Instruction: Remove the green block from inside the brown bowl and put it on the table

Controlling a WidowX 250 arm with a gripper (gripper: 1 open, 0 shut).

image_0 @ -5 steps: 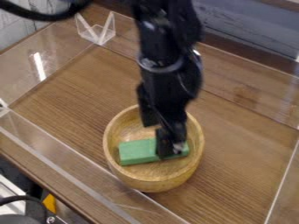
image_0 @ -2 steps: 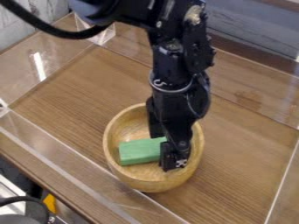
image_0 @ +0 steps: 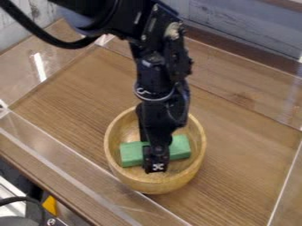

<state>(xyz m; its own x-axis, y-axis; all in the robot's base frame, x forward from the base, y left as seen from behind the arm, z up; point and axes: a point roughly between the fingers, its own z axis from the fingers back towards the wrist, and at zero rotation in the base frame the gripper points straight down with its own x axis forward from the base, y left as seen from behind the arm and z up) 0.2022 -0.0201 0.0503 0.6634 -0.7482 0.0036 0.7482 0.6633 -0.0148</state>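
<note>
The green block (image_0: 127,155) lies flat inside the brown bowl (image_0: 109,141), which sits on the table (image_0: 83,97) near the front. My black gripper (image_0: 157,155) points straight down into the bowl over the block's middle, so only the block's two ends show. The jaws are open. One finger (image_0: 154,162) stands in front of the block's near side, and the other finger is hidden behind it. The block still rests on the bowl's floor.
Clear acrylic walls (image_0: 71,181) edge the table on all sides. A small clear stand (image_0: 98,31) sits at the back left. Bare wood-grain tabletop stretches to the left of and behind the bowl.
The gripper has shifted left from the block's right end to its middle and sunk lower into the bowl. The jaws have stayed open, and the block has not moved.
</note>
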